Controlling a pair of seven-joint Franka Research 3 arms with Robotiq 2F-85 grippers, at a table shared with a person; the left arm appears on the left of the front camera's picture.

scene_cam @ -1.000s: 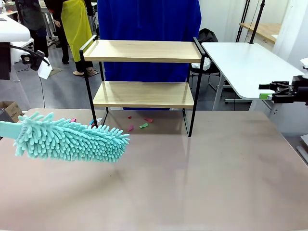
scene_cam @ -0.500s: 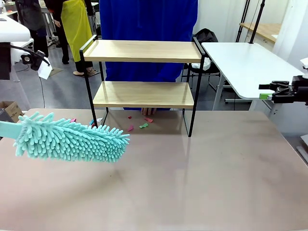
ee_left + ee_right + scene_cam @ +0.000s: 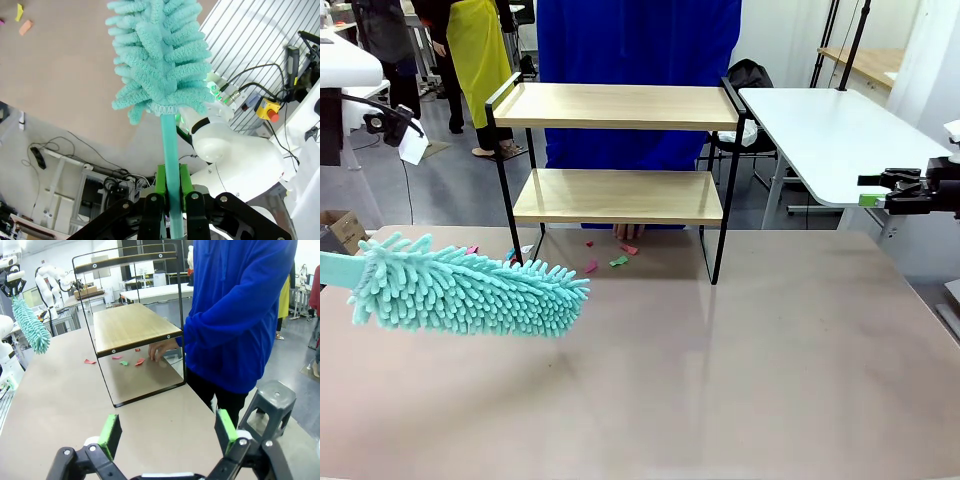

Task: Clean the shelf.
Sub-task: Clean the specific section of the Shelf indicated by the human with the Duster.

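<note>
The shelf (image 3: 618, 196) stands at the far middle of the tan table, both wooden boards bare; in the right wrist view the shelf (image 3: 131, 326) sits ahead. A fluffy teal duster (image 3: 470, 290) hovers over the table's left side. My left gripper (image 3: 171, 192) is shut on the duster (image 3: 159, 60) by its handle. My right gripper (image 3: 868, 190) hangs open off the table's right edge, and its green pads (image 3: 109, 430) stand wide apart with nothing between them. A person in blue has a hand (image 3: 628, 231) on the table under the lower board, near small coloured paper scraps (image 3: 619, 261).
A white table (image 3: 820, 130) stands at the right, close to my right gripper. A grey stool (image 3: 270, 400) is beside the person. A cardboard box (image 3: 340, 230) sits off the left edge. The near tabletop (image 3: 720, 370) is bare.
The person's hand has come in under the lower board, and the blue figure has shifted slightly right. The duster and both grippers have stayed still.
</note>
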